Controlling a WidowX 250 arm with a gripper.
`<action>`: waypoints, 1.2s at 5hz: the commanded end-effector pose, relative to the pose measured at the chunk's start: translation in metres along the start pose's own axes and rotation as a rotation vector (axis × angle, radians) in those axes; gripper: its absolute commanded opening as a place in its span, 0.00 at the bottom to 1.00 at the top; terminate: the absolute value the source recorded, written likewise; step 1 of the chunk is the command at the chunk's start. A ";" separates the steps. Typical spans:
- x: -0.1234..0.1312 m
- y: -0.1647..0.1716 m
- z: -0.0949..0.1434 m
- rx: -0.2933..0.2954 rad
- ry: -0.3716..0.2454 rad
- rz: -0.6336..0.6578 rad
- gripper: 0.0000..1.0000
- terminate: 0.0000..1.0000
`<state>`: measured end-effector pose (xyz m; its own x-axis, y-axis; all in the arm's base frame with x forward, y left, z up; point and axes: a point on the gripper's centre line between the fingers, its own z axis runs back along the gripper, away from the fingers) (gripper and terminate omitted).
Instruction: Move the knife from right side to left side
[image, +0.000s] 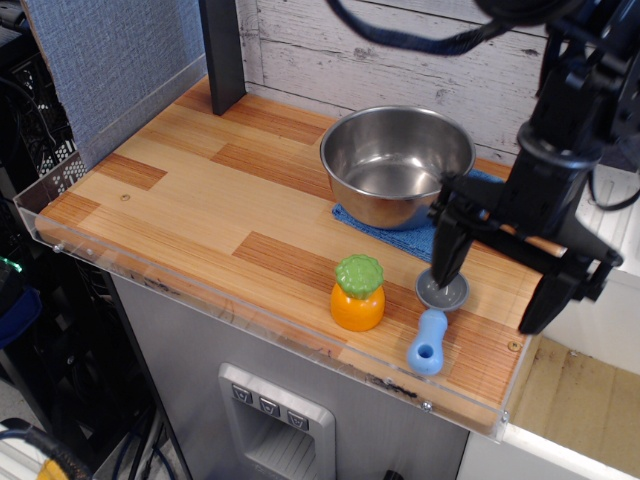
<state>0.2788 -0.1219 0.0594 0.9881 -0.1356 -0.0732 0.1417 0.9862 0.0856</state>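
The knife (430, 335) lies on the wooden table (200, 190) near the front right edge. It has a light-blue handle with a hole at its end and a round grey head. My gripper (490, 285) is open, low over the table's right side. Its left finger (446, 255) hangs just above the knife's grey head. Its right finger (553, 295) is off to the right, near the table's edge. Nothing is held.
An orange toy with a green top (358, 293) stands just left of the knife. A steel bowl (396, 163) sits on a blue cloth (415, 238) behind them. A dark post (222, 50) stands at the back left. A clear lip runs along the table's front edge.
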 end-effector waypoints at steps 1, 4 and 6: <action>-0.004 0.010 0.003 -0.014 -0.064 -0.008 1.00 0.00; -0.003 0.018 -0.017 0.015 -0.030 0.001 1.00 0.00; -0.002 0.017 -0.037 0.038 0.007 0.002 1.00 0.00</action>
<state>0.2760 -0.0993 0.0123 0.9850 -0.1261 -0.1178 0.1413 0.9813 0.1310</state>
